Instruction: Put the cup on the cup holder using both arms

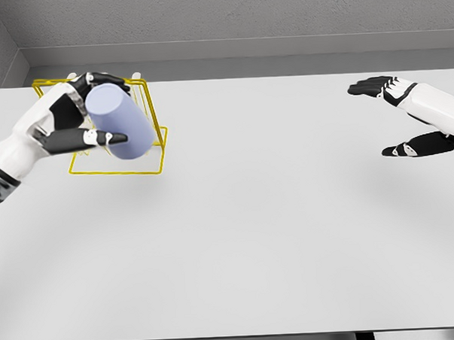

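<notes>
A: What's closest to the camera?

B: The table [238, 252]. Its pale grey-white top fills the lower and middle frame, bare and matte. Below its near edge, at the very bottom, there is a dark strip with two black shapes; I cannot tell what they are.

A: And further up?

B: At mid-left the left hand [63, 121] comes in from the left edge on a white arm. Its dark fingers are wrapped around the cup [119, 120], a pale lavender cylinder tilted so one end points to the upper left and the other to the lower right. The thumb [86, 139] crosses the cup's lower side and the other fingers curl over its top.

A: Where's the cup relative to the holder?

B: It overlaps the holder [152, 154], a yellow wire rack on the table in the upper left. Whether the cup touches the wires I cannot tell.

A: The other hand?

B: The right hand [409, 117] is at the right edge, well apart from the cup, fingers spread and grasping nothing, with soft shadow on the table beside it.

A: The room?

B: Behind the table's far edge a grey textured wall [243, 15] runs across the top, meeting a side wall in the upper left corner.
</notes>
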